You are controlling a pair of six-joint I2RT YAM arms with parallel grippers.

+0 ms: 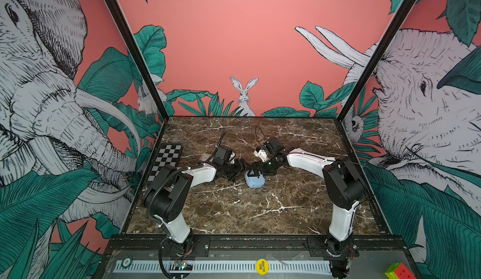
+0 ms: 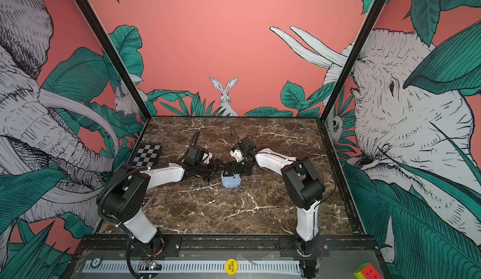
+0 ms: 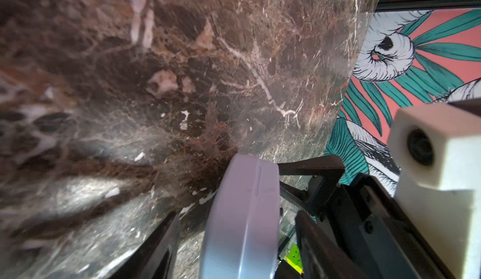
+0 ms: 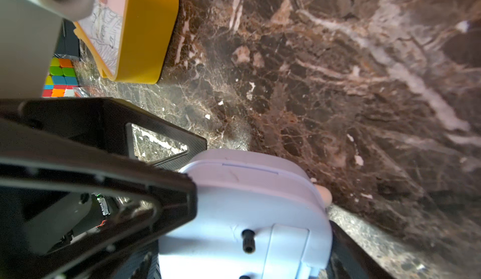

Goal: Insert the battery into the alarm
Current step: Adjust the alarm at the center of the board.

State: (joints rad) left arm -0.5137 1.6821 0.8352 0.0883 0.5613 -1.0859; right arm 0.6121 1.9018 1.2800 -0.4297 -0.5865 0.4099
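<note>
Logging an early stage: nothing is inserted yet, I judge. The marble table [image 1: 286, 212] carries the alarm [image 1: 255, 182] upright at centre, with both arms meeting on it. The right gripper [image 4: 264, 207] looks clamped across the alarm's sides, the alarm's back facing that wrist camera. The left gripper [image 3: 236, 215] straddles its thin edge, jaws apart with gaps on both sides. The yellow tray [image 4: 145, 35] sits left and farther back. I see a pale inside and can't tell if the battery is there. The battery cover [image 4: 287, 249] looks closed. Left to do: open the cover, fetch the battery, seat it.
</note>
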